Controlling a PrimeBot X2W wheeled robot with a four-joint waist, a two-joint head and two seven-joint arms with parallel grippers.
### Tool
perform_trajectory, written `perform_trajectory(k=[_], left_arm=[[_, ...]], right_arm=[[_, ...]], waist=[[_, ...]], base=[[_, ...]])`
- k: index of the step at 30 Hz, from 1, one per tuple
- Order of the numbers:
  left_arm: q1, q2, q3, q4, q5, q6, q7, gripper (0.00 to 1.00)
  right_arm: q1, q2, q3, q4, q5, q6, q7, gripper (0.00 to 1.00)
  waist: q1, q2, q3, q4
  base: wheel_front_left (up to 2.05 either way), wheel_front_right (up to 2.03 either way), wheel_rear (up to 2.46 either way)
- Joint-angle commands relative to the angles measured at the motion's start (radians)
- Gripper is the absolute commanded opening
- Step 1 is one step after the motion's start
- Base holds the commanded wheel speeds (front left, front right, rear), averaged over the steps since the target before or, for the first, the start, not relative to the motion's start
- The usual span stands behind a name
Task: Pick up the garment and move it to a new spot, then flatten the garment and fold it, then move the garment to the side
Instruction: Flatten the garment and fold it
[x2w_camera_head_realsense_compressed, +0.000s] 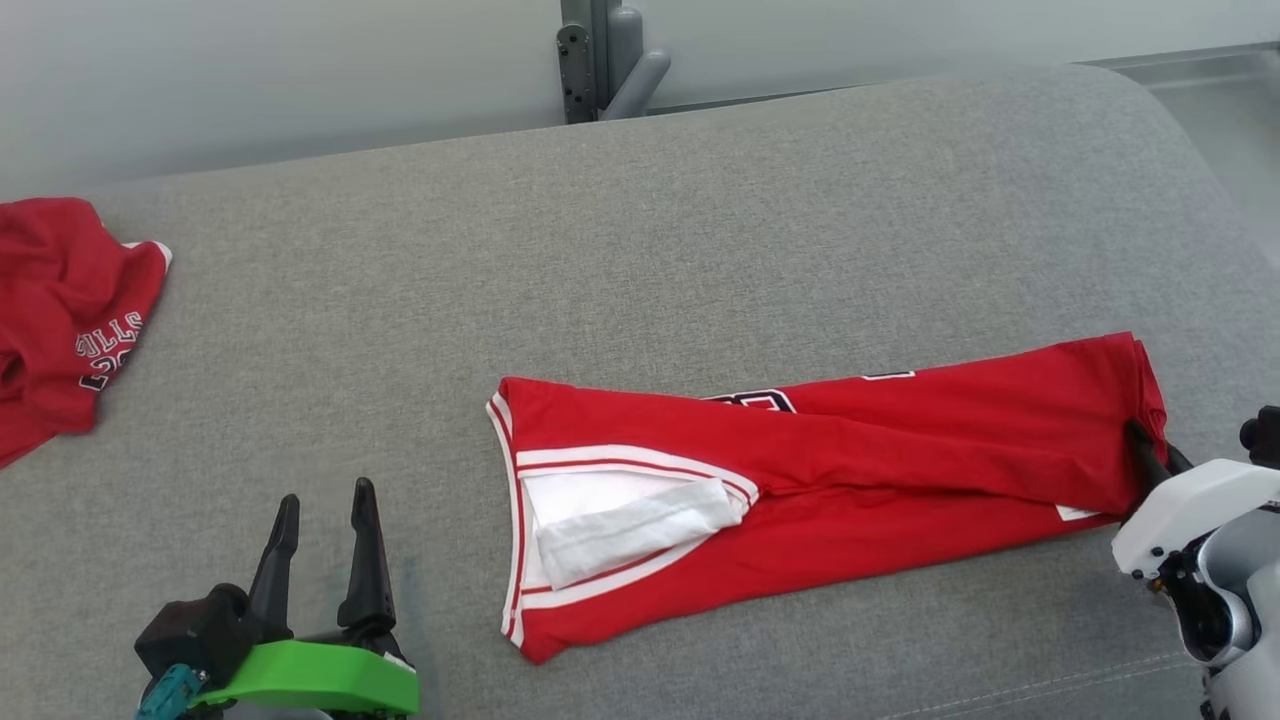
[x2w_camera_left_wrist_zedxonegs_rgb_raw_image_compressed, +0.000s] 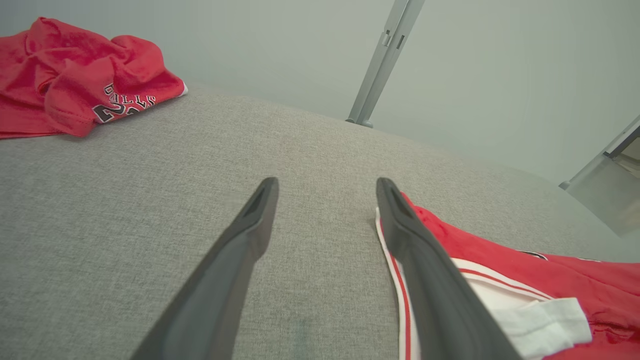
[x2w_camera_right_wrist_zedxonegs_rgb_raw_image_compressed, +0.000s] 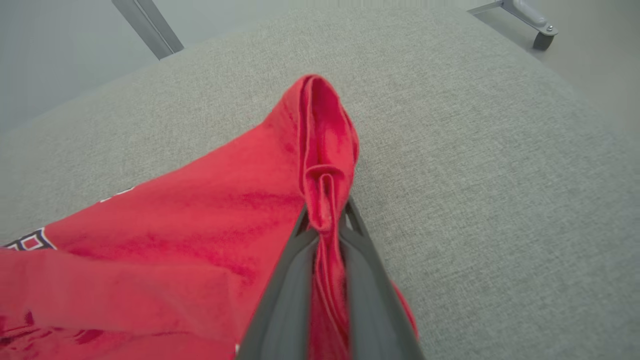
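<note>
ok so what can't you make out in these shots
Head view: the print on the folded jersey is mostly under its own fold.
Head view: the crumpled red garment is cut off by the left edge.
Right wrist view: cloth bunched in the right gripper hides how many layers it pinches.

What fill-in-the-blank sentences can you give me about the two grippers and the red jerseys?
The right gripper is ____ on one end of the folded red jersey.
The left gripper stands ____, holding nothing.
A crumpled red jersey lies on the grey cushion's far ____ side.
Missing: shut; open; left.
</note>
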Motion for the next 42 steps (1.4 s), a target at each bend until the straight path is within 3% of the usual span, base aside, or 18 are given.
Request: perform_trajectory(k=[1,12,22,31,42], left_arm=[[-0.018,-0.001,0.003,0.004,0.002,-0.007,0.001,1.00],[0.000,-0.007,-0.007,0.030,0.002,-0.020,0.001,1.00],[0.011,-0.005,-0.021,0.037,0.001,-0.026,0.004,1.00],[-0.011,0.001,-0.033,0.042,0.002,-0.036,0.007,1.00],[-0.045,-0.016,-0.059,0.052,0.012,-0.044,0.010,1.00]], right_arm=[[0.016,0.016,0.001,-0.023,0.013,-0.002,0.005,0.00],[0.137,0.083,0.091,-0.406,0.097,-0.001,0.108,0.00],[0.192,0.168,0.215,-0.621,0.156,-0.001,0.216,0.00],[0.122,0.253,0.353,-0.537,0.184,-0.001,0.188,0.00],[-0.003,0.278,0.485,-0.297,0.267,-0.001,0.087,0.00]], waist=[[0.0000,0.0025,0.000,-0.012],[0.0000,0.0025,-0.048,-0.010],[0.0000,0.0025,-0.069,0.053],[0.0000,0.0025,-0.054,0.136],[0.0000,0.0025,-0.028,0.219]], base=[[0.00,0.00,0.00],[0.00,0.00,0.00],[0.00,0.00,0.00],[0.00,0.00,0.00],[0.00,0.00,0.00]])
